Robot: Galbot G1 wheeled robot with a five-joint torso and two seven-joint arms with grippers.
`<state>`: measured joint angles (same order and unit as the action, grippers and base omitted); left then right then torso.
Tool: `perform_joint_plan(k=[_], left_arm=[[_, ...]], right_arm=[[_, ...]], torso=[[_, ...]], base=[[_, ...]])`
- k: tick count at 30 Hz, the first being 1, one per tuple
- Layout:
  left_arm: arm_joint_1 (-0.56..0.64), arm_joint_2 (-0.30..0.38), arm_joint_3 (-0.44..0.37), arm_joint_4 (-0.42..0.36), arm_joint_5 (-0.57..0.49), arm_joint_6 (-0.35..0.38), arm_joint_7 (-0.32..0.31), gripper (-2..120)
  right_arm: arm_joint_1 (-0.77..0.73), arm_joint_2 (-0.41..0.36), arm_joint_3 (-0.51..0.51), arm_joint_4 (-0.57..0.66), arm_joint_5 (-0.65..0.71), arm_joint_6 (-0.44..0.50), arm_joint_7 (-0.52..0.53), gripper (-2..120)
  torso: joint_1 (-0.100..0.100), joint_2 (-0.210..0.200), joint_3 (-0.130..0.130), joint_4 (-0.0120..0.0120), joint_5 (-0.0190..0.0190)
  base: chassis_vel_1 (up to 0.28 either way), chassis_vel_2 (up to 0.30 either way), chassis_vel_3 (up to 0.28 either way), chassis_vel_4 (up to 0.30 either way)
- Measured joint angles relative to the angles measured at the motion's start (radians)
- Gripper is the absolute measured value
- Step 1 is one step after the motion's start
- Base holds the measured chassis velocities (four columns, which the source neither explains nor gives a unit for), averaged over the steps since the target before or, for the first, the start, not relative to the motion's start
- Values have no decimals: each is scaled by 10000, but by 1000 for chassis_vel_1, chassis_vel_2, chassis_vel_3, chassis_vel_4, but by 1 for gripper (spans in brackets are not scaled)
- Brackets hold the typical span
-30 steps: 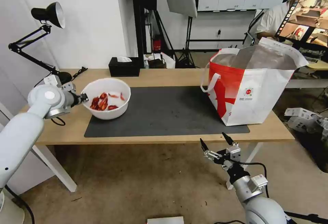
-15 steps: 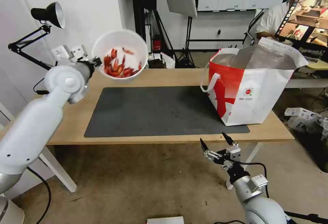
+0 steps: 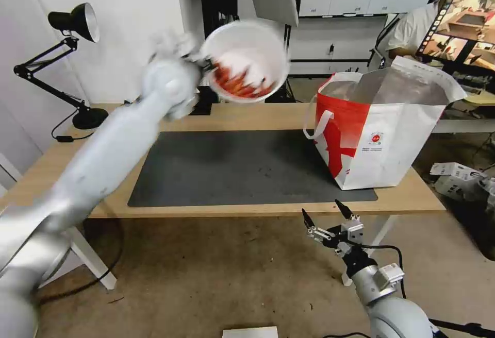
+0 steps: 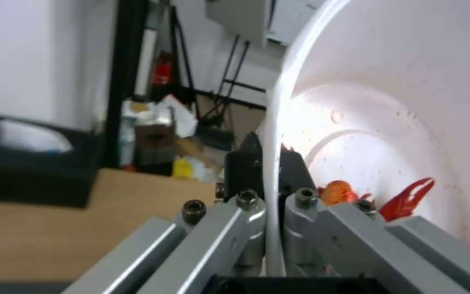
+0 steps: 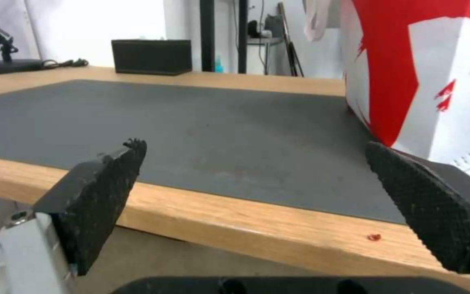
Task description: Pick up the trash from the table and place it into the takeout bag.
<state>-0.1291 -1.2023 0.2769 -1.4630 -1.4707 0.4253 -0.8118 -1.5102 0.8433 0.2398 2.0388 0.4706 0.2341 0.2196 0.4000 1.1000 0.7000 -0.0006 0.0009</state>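
One piece of trash, the bowl [image 3: 245, 60] of red shells [image 4: 409, 200], is in the air above the table's [image 3: 258, 115] far edge, short of the bag [image 3: 381, 127], with the left gripper [image 4: 267, 171] clamped on its rim, one jaw inside and one outside. No other trash lies on the mat [image 3: 242, 168], so judging by this, dropping the bowl into the bag is what remains. The right gripper [image 3: 326, 218] is just in front of the table's near edge, a little above the table top, jaws wide apart and empty.
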Motion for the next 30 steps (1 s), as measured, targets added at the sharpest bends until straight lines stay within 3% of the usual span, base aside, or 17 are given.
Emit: perform_joint_plan(k=[3, 4, 6, 7, 9, 12, 17, 22, 30], left_arm=[[-838, -1498, 250, 1425, 264, 0, -53, 0], [-838, -1498, 250, 1425, 264, 0, -53, 0], [-1212, -2470, 417, 2256, 540, 1, -49, 0], [-1212, -2470, 417, 2256, 540, 1, -49, 0], [-1507, -3498, 559, 3074, 972, -2, 4, 0], [-1720, -4017, 955, 3666, 1531, -207, 113, 0], [-1712, -4067, 1912, 3922, 2492, -472, 523, 0], [-1248, -4014, 2739, 3817, 3727, -909, 1135, 0], [-959, -3964, 3077, 3503, 4101, -1104, 1527, 0]], right_arm=[[0, 0, 0, 0, 0, 0, 0, 100], [0, 0, 0, 0, 0, 0, 0, 100], [0, 0, 0, 0, 0, 0, 0, 100], [0, 0, 0, 0, 0, 0, 0, 100], [0, 0, 0, 0, 0, 0, 0, 100], [0, 0, 0, -1, 0, 0, 1, 100], [0, 0, 0, -1, 0, 1, 0, 100], [0, 0, 0, -1, 0, 0, 0, 100], [0, 0, 0, -1, 0, 1, 0, 100]], torso=[[0, 0, 0, 7, -6], [0, 0, 0, 7, -6], [0, -1, 1, 6, -5], [0, -1, 1, 6, -5], [1, -1, 0, -1, -2], [0, 0, 0, -4, -1], [1, -1, 1, 12, -8], [-1, 0, 0, 4, -8], [-1, 0, 0, 6, -9]], base=[[0, 0, 0, 0], [0, 0, 0, 0], [0, 0, 0, 0], [0, 0, 0, 0], [0, 0, 0, 0], [0, 0, 0, 0], [0, 0, 0, 0], [0, 0, 0, 0], [0, 0, 0, 0]])
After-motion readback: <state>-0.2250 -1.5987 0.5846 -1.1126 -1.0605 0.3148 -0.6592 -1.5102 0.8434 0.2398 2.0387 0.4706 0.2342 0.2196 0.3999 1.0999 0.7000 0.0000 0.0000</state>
